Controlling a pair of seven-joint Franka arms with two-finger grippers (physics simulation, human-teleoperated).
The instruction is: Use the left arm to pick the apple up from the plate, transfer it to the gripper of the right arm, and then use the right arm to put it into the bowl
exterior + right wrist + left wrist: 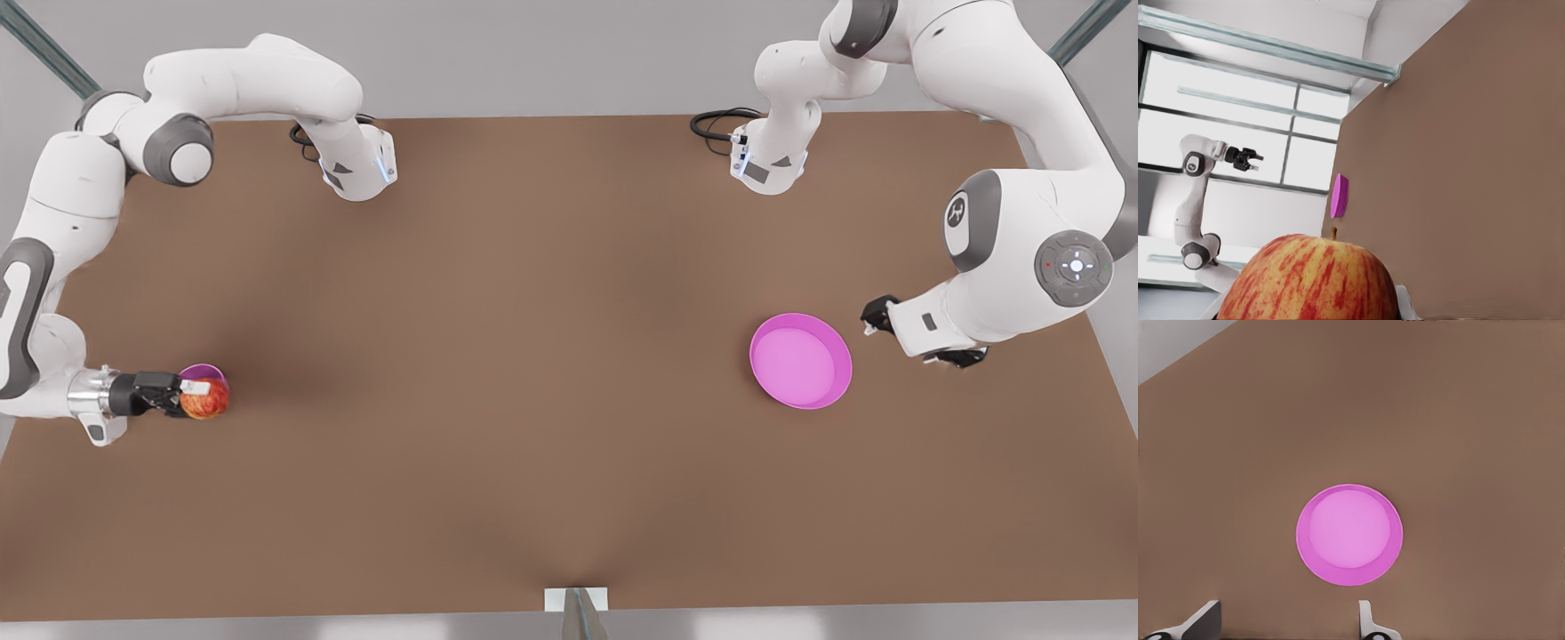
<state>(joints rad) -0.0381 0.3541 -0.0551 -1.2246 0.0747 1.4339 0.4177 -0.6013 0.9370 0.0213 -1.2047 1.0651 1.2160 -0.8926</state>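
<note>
White-tipped fingers of the right gripper (197, 388) clamp the small red apple with yellow-orange patches (204, 399) at the front view's left, held over the small deep magenta-pink bowl (204, 372), whose rim peeks out behind the fruit. In the right wrist view the apple (1308, 281) sits close between the pads, stem showing. The left gripper (916, 333), fingers spread apart with nothing between them in the left wrist view, hangs at the front view's right, just beside the wide shallow magenta-pink plate (831, 351), which lies bare on the brown tabletop (533, 356).
</note>
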